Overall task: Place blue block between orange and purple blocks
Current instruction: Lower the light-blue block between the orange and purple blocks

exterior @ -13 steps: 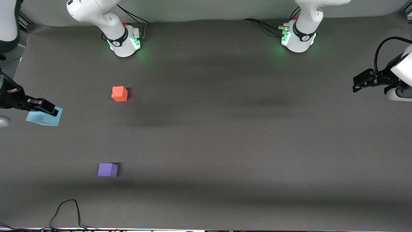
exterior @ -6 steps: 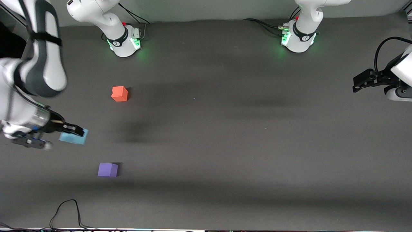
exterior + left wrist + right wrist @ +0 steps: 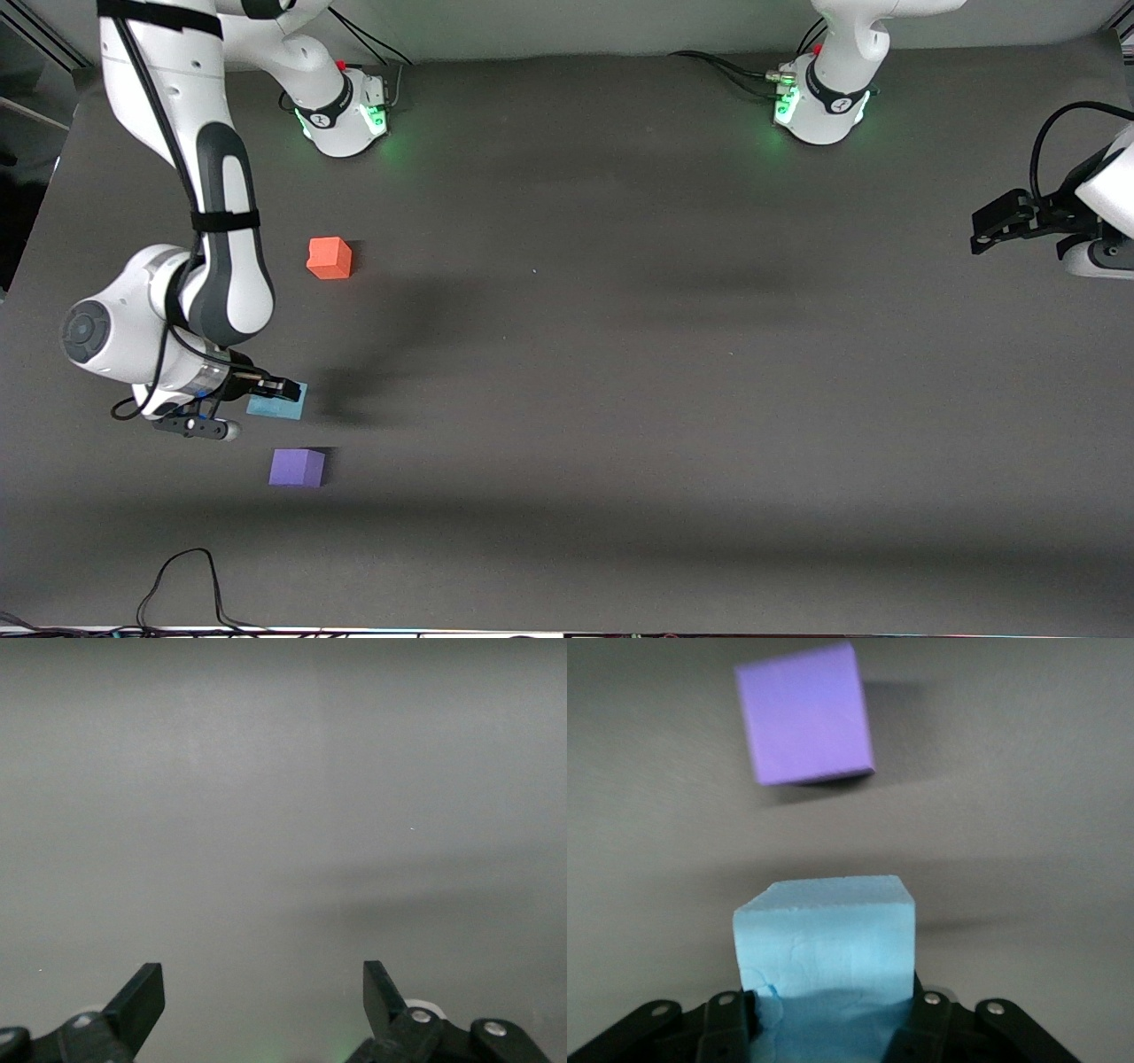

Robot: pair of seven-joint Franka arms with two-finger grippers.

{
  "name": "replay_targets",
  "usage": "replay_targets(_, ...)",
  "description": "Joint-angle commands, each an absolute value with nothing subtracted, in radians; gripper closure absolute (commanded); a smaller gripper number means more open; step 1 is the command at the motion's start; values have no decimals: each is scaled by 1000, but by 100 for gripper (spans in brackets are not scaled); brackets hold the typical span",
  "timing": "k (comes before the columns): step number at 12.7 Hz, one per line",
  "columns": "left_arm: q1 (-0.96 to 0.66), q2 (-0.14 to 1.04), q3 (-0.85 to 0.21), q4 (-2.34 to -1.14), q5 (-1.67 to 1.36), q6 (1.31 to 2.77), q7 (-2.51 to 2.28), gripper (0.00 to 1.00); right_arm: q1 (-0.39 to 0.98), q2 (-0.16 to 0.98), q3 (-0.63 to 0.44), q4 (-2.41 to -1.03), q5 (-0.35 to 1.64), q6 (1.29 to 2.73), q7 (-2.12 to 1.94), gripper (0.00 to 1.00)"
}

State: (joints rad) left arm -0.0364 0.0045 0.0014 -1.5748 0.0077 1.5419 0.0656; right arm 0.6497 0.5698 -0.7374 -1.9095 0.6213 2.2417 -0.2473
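Note:
My right gripper [image 3: 282, 390] is shut on the light sky-blue block [image 3: 276, 404] and holds it above the mat, near the purple block [image 3: 297, 467]. In the right wrist view the blue block [image 3: 824, 948] sits between the fingers, with the purple block [image 3: 804, 713] on the mat past it. The orange-red block [image 3: 330, 258] rests on the mat farther from the front camera. My left gripper [image 3: 982, 229] is open and empty, held up at the left arm's end of the table; its wrist view shows only bare mat between its fingertips [image 3: 142, 992].
A dark grey mat [image 3: 620, 354] covers the table. The two arm bases [image 3: 345, 115] stand along its far edge. A black cable [image 3: 186, 576] loops at the near edge by the right arm's end.
My right arm has swung in from the table's edge, carrying the blue block toward the middle and to a spot above the mat close to the purple block. The left arm has not moved.

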Motion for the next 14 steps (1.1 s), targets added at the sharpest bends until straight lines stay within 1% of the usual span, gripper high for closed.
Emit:
replay_targets(1, -34, -5, -2, -1582, -2, 1552, 58, 0, 681, 563, -752, -2029, 696, 2325, -354, 45)
replay_targets(2, -34, -5, -2, -1582, 2, 1554, 55, 0, 701, 563, -752, -2078, 696, 2380, -365, 45)
replay_targets(4, -34, -5, -2, -1582, 2, 1554, 55, 0, 779, 571, -752, -2173, 710, 2535, -357, 45)
replay_targets(6, -34, -5, -2, -1583, -2, 1554, 55, 0, 796, 557, -752, -2219, 723, 2546, -364, 45)
replay_targets(8, -32, -5, -2, -1583, -2, 1555, 55, 0, 796, 555, -750, -2226, 723, 2548, -364, 44)
replay_targets(9, -34, -5, -2, -1583, -2, 1555, 55, 0, 796, 557, -750, -2226, 724, 2546, -362, 31)
replay_targets(10, -34, -3, -2, -1585, -2, 1555, 54, 0, 796, 558, -750, -2226, 736, 2546, -362, 22)
replay_targets(11, -34, -3, -2, -1585, -2, 1555, 54, 0, 796, 555, -750, -2224, 742, 2545, -362, 15)
replay_targets(12, -34, -5, -2, -1585, -2, 1555, 54, 0, 796, 552, -750, -2224, 742, 2540, -362, 13)
replay_targets(14, -34, -3, -2, -1585, -2, 1555, 54, 0, 796, 545, -750, -2224, 742, 2537, -362, 11)
